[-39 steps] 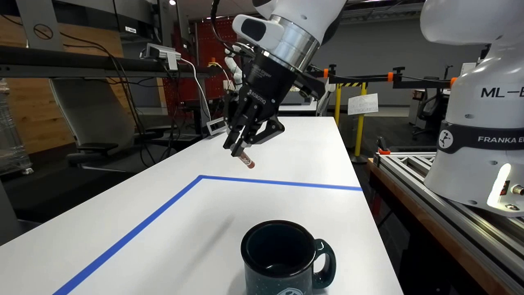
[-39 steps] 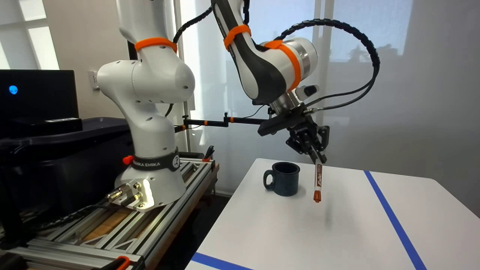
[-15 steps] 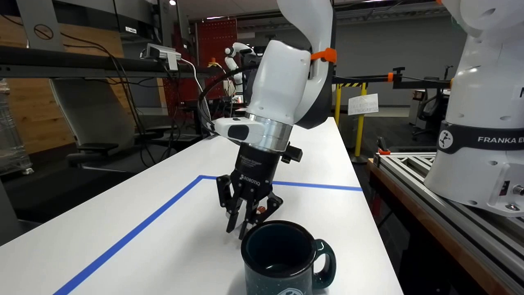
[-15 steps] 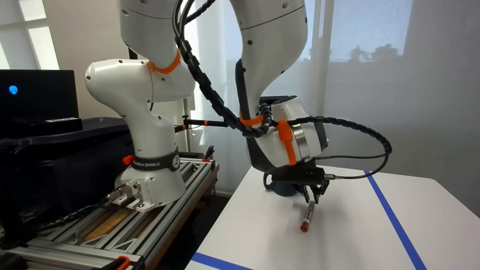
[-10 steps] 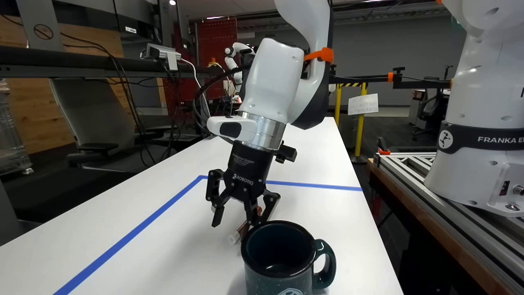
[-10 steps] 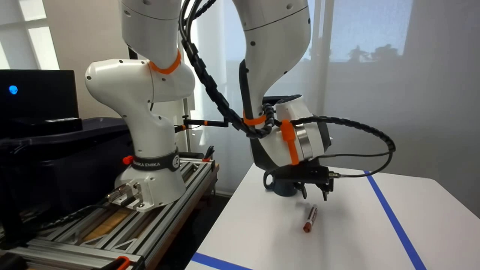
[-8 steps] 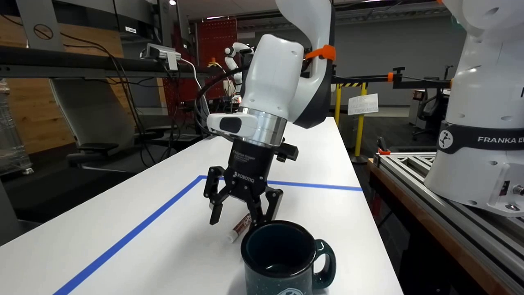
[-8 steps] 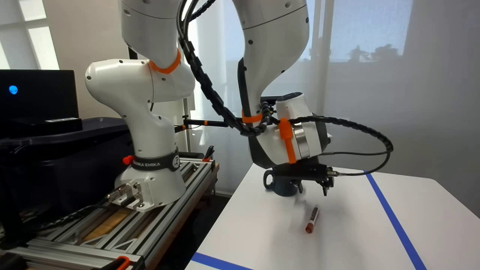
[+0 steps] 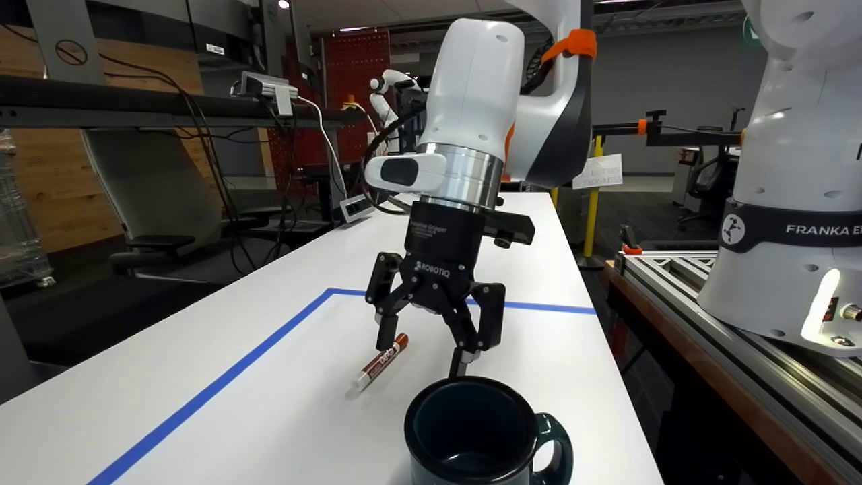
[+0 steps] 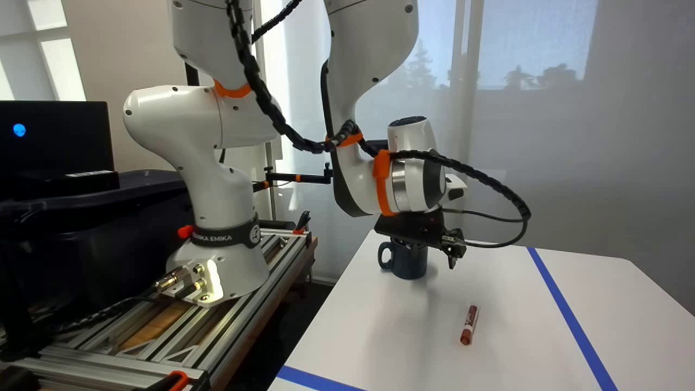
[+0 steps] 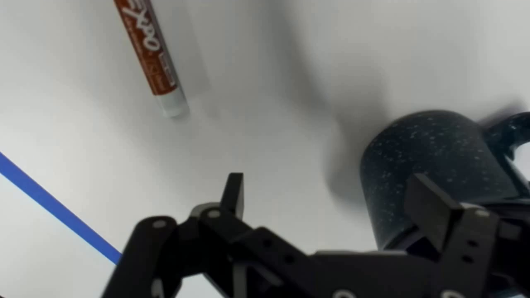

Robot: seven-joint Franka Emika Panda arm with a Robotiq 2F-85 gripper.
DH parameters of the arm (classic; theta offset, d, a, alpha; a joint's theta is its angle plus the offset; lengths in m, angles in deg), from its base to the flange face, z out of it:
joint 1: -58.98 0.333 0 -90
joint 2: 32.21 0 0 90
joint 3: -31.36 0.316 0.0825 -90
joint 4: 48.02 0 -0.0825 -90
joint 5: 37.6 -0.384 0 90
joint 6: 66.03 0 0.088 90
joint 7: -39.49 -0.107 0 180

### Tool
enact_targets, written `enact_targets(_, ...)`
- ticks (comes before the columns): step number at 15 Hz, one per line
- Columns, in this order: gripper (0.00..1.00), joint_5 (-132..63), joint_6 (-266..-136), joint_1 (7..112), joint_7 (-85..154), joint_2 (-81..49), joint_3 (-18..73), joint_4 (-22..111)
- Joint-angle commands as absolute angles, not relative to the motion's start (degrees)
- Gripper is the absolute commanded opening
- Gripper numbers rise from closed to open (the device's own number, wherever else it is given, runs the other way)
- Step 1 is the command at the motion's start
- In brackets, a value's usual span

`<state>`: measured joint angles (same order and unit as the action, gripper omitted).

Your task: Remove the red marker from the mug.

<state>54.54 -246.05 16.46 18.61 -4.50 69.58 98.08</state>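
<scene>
The red marker point(image 9: 381, 362), with a whitish end, lies flat on the white table outside the mug; it also shows in an exterior view point(image 10: 469, 326). In the wrist view the marker point(image 11: 151, 54) is cut off by the top edge. The dark, speckled mug point(image 10: 408, 263) stands upright, its inside wall point(image 9: 471, 411) visible with nothing seen in it. Between marker and mug, my gripper point(image 9: 423, 349) hangs open, holding nothing. In the wrist view one finger of the gripper point(image 11: 329, 188) overlaps the mug point(image 11: 434, 153); whether they touch I cannot tell.
Blue tape point(image 9: 229, 370) marks lines on the white tabletop point(image 9: 283, 438). The arm's base point(image 10: 217, 244) sits on a metal frame beside the table. A grey chair point(image 9: 155, 182) stands past the far edge, and a dark bin point(image 10: 92, 260) is behind the base.
The gripper, earlier shut on the raised marker, has let it go, opened wide and moved lower. The marker has rolled away from the mug. The mug has shifted a little.
</scene>
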Motion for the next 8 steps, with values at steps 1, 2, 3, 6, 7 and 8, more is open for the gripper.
enact_targets(1, 1.0, 44.66, -243.83, 14.96, 18.2, -13.38, 72.41, 104.96)
enact_targets(2, 1.0, 38.22, -248.32, 23.95, 19.8, -17.7, 64.22, 106.57)
enact_targets(3, 1.0, 38.23, -243.3, 15.27, 17.82, -16.3, 72.95, 107.39)
enact_targets(6, 1.0, 28.99, -240.14, 14.43, 18.11, -19.83, 76.18, 109.83)
enact_targets(7, 1.0, 26.37, -239.05, 13.61, 18.75, -20.19, 77.7, 110.0)
enact_targets(8, 1.0, 23.53, -237.65, 13.03, 18.19, -21.67, 79.39, 110.47)
